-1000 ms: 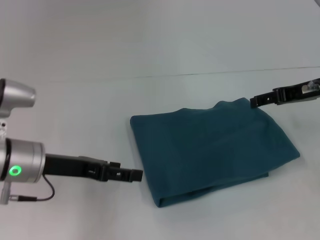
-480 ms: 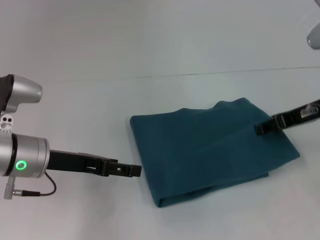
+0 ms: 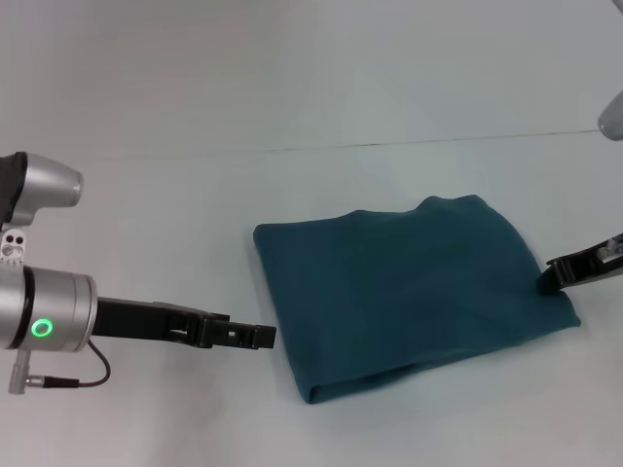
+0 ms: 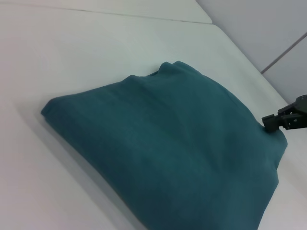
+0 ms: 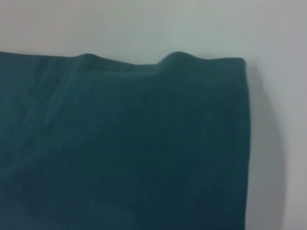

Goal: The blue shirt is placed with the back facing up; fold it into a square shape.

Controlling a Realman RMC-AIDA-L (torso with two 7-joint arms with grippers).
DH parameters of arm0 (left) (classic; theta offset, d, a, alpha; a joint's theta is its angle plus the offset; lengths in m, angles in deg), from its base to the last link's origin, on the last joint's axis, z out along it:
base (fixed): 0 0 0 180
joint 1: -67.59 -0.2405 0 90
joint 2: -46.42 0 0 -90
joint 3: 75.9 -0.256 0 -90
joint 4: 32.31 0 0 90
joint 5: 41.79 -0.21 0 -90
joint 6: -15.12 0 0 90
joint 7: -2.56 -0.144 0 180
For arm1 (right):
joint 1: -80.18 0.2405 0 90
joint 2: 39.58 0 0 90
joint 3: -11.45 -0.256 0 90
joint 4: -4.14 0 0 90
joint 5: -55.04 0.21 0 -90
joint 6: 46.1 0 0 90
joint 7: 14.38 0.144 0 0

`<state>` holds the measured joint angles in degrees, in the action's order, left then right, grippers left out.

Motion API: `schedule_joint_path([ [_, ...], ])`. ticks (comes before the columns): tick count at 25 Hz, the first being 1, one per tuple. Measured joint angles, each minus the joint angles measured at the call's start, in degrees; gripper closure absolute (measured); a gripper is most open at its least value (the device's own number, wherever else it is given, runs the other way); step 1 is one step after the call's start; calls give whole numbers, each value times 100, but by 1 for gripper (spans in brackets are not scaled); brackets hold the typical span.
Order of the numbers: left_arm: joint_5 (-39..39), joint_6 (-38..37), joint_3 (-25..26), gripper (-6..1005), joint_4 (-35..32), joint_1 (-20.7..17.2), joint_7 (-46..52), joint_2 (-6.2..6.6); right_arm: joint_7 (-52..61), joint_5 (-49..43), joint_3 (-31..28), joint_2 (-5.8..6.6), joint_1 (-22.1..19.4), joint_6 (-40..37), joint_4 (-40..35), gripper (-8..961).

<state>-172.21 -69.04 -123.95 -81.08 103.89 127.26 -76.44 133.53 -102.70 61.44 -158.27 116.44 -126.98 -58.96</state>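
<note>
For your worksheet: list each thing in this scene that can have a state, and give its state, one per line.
blue shirt: folded into a rough rectangle, lying flat on the table, far edge slightly bumpy.
left gripper: low over the table beside the shirt's left edge, holding nothing.
right gripper: at the shirt's right edge, near its front corner.
table: white, bearing the shirt.
</note>
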Motion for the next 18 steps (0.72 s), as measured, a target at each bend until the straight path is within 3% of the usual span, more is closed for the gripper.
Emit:
schedule_joint_path([
  [4, 38, -8, 80, 41, -2, 11, 104, 26, -241, 478, -245, 4, -72, -295, -313, 859],
  [8, 48, 19, 129, 46, 42, 100, 423, 66, -525, 1094, -548, 109, -85, -843, -594, 954],
  [12, 31, 165, 128, 50, 415, 334, 1232, 169, -614, 1289, -579, 134, -103, -1172, -965, 955],
  [18, -14, 188, 134, 49, 816, 543, 1598, 298, -1098, 1304, -521, 53, -112, -1397, -1339, 952],
])
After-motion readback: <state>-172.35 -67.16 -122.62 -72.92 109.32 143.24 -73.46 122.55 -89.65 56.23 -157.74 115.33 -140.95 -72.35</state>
